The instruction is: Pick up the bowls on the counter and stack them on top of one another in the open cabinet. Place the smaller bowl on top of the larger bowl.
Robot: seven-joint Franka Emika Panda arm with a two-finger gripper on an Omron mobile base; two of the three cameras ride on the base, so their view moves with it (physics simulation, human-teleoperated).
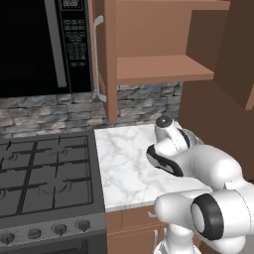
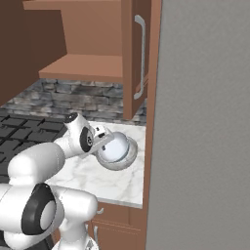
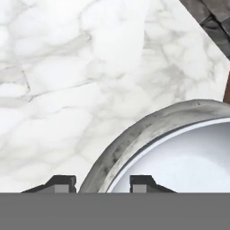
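Bowls: the smaller bowl (image 2: 114,148) already sits inside the larger bowl (image 2: 126,162), on the counter (image 1: 124,163) near the right wall, under the open cabinet (image 1: 163,68).
Gripper: the gripper (image 3: 102,183) is low at the near rim of the larger bowl; in the hand view one dark tip stands outside the grey rim and the other over the white inside.
Fingers: apart, with the rim between them; I cannot tell if they touch it, they are not clamped.
Risk of grasp: the rim is thin and curved, so closing off-centre could make the bowl rotate or slide out, I think.
Risk of lift: both bowls hang from one edge; the pair may tilt and the smaller one may slip out, because it looks glossy.
Risk of path: the shelf is high above and the cabinet door with silver handle (image 2: 140,56) stands close; a wide swing could strike it.
Risk of placing: a tilted bowl could catch the shelf's front edge.
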